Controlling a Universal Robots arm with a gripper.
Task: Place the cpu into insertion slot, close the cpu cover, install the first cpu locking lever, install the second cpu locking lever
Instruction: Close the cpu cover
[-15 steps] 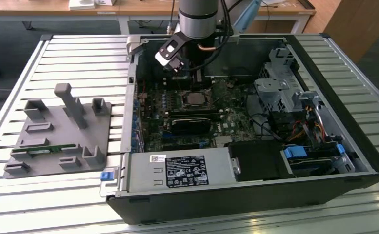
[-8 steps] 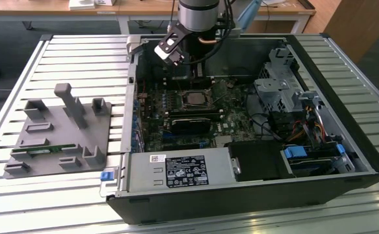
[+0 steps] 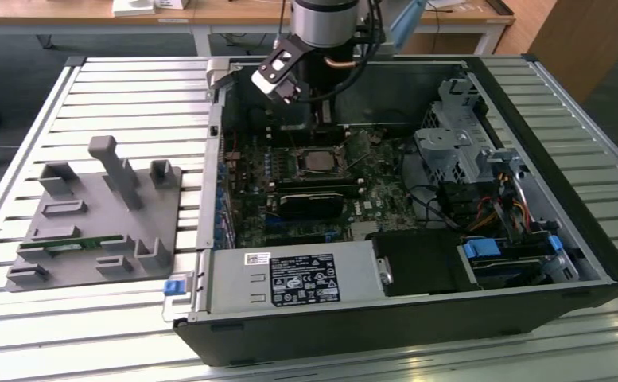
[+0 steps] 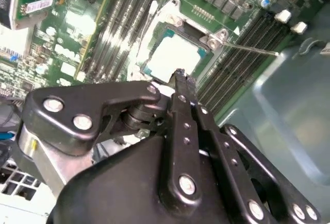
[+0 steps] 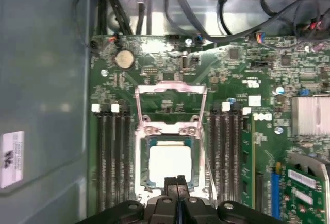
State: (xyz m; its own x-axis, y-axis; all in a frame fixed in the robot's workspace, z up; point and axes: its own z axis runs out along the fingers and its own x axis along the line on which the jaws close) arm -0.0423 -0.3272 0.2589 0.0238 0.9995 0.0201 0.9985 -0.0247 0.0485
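The cpu (image 5: 167,165) lies flat in the insertion slot (image 5: 142,183) on the green board, its pale metal top showing. In the second wrist view the cpu (image 4: 172,56) sits in the same slot (image 4: 154,31). The cpu cover (image 5: 170,105) stands open, swung back past its hinge on the far side of the slot. My gripper (image 5: 177,181) hovers at the cpu's near edge, fingers shut with nothing between them; its tips (image 4: 180,74) appear just above that edge. A thin locking lever (image 4: 252,49) sticks out free beside the slot. The arm (image 3: 324,28) reaches into the case above the slot (image 3: 317,161).
Long memory slots (image 5: 111,157) flank the socket on both sides. A black card (image 3: 311,199) sits just in front of the socket. Cables (image 5: 206,13) and the case's grey wall (image 5: 41,80) close in the board. A grey fixture (image 3: 96,215) stands outside, at the exterior view's left.
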